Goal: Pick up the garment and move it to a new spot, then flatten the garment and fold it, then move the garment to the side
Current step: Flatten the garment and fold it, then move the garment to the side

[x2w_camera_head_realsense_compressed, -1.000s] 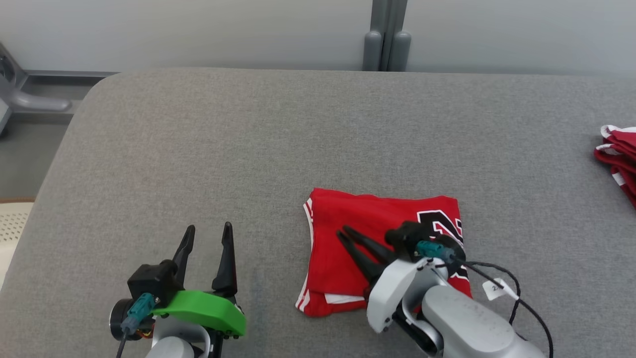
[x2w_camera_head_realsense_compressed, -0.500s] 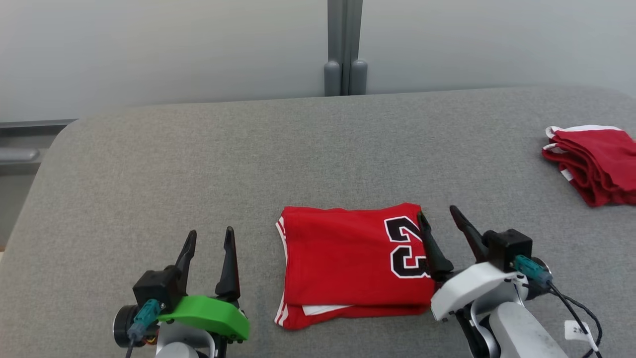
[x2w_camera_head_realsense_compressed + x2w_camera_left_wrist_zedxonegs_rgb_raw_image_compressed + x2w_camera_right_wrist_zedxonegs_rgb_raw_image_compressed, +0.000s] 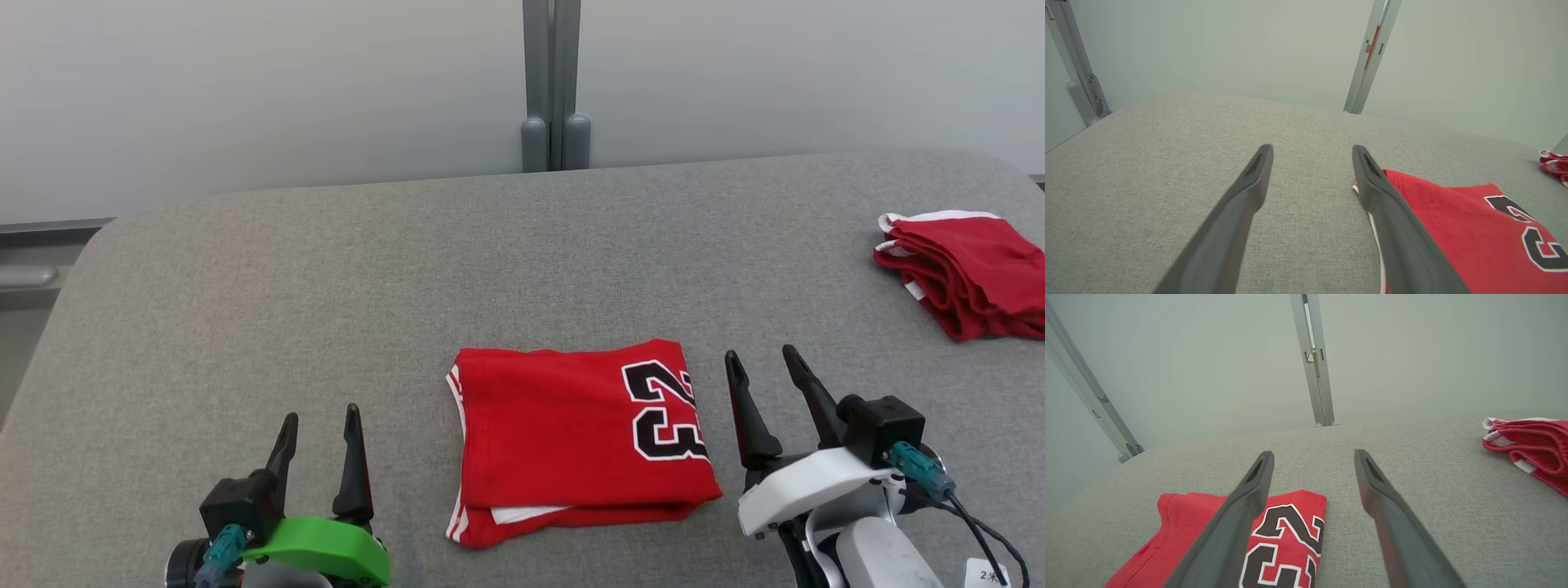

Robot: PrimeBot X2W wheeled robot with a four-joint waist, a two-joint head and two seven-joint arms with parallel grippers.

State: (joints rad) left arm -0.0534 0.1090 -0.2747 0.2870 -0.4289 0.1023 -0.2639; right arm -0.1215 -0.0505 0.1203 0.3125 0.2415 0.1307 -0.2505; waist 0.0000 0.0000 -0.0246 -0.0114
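Surface: big gray fabric-covered table [image 3: 326,286], with a pale wall [image 3: 245,98] and a gray post [image 3: 551,82] on the far side.
Task item: the red garment [image 3: 563,433] with a black 23 is folded into a tidy rectangle and lies flat near the front edge, roughly centre.
Left arm: the left gripper [image 3: 321,413] has its fingers spread and empty, well to the left of the garment.
Right arm: the right gripper [image 3: 761,354] has its fingers apart too, holding nothing, just beside the garment's right edge and not touching it.
Extra: a red pile [image 3: 963,273] of similar cloth sits far right, well apart.
Progress: flatten and fold look done to me.
Left to do: can't tell if this counts as the "side" spot. If not, one more grab and shift.
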